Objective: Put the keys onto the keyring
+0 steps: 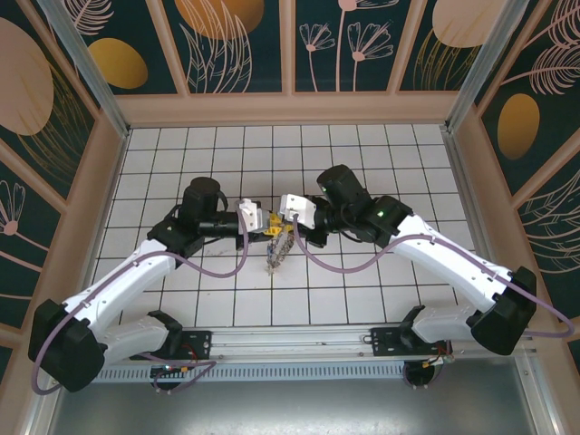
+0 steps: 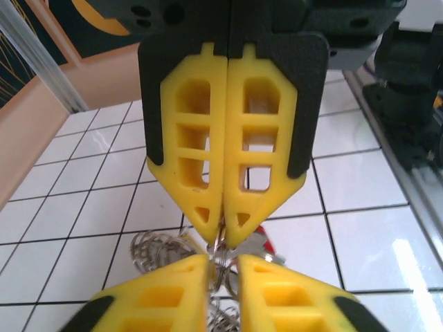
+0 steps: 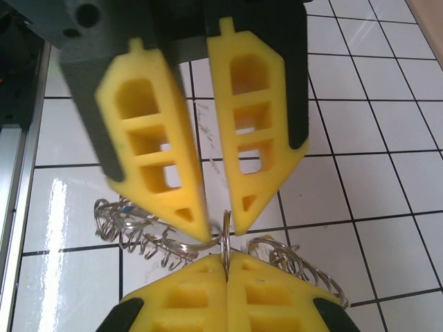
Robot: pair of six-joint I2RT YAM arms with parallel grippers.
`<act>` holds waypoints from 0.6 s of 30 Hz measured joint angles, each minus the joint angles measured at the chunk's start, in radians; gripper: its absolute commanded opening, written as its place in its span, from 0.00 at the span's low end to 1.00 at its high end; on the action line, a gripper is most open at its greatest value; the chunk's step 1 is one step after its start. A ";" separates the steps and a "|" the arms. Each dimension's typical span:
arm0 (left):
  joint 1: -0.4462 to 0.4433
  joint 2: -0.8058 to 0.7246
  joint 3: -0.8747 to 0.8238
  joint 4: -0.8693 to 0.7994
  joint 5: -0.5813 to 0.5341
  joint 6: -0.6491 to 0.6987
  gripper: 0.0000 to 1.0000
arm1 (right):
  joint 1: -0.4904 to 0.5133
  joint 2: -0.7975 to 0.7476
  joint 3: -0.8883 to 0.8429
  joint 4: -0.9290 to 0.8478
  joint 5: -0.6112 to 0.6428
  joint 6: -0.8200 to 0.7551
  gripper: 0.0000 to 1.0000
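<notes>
Looking down from above, we see both arms meet over the middle of the tiled table (image 1: 381,154), and the keys (image 1: 276,254) hang as a small metal cluster below the meeting point, either clear of the tiles or just brushing them; we cannot tell which. The right gripper is fully closed, its yellow tips pinching the keyring (image 2: 220,247), which shows edge-on as a thin silvery wire. The left gripper faces it tip to tip and is parted a little. Its two fingers straddle the same wire without clearly pressing on it, and one of them is blurred. Beneath the tips the left wrist view gives us a red plastic head (image 2: 261,243) and bits of bright metal, mixed with coiled wire loops (image 3: 138,228) that spread to either side. We judge the ring light, stiff, springy and slick, as polished wire is. It will pivot or slide in a pinch unless the pads take it flat across the wire, well apart from the split end that must open. The keys are light too and hang loose, so they will swing and turn when moved. The plastic head offers the better hold, being broader and less slippery than the blade.
</notes>
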 measured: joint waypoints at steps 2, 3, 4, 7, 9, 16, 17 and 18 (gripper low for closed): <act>0.000 0.005 0.011 -0.027 -0.006 0.022 0.09 | 0.001 0.000 0.000 0.000 0.000 0.000 0.00; 0.000 0.005 0.014 -0.038 -0.011 0.031 0.09 | 0.002 0.000 0.000 0.000 0.000 0.000 0.00; -0.001 0.005 0.015 -0.044 -0.012 0.037 0.07 | 0.002 0.000 0.000 0.000 0.000 0.000 0.00; -0.001 0.005 0.016 -0.051 -0.014 0.052 0.00 | 0.005 0.000 0.000 0.000 0.000 0.000 0.00; -0.001 0.005 0.018 -0.055 -0.016 0.051 0.00 | 0.007 0.000 0.000 0.000 -0.002 0.000 0.00; 0.000 0.006 0.002 -0.011 0.032 0.001 0.00 | 0.001 -0.020 -0.018 0.011 -0.030 -0.001 0.11; 0.000 0.003 -0.012 0.019 0.045 -0.022 0.00 | -0.004 -0.034 -0.032 0.020 -0.042 0.000 0.13; 0.000 0.000 -0.032 0.062 0.061 -0.051 0.00 | -0.009 -0.047 -0.047 0.029 -0.058 0.000 0.17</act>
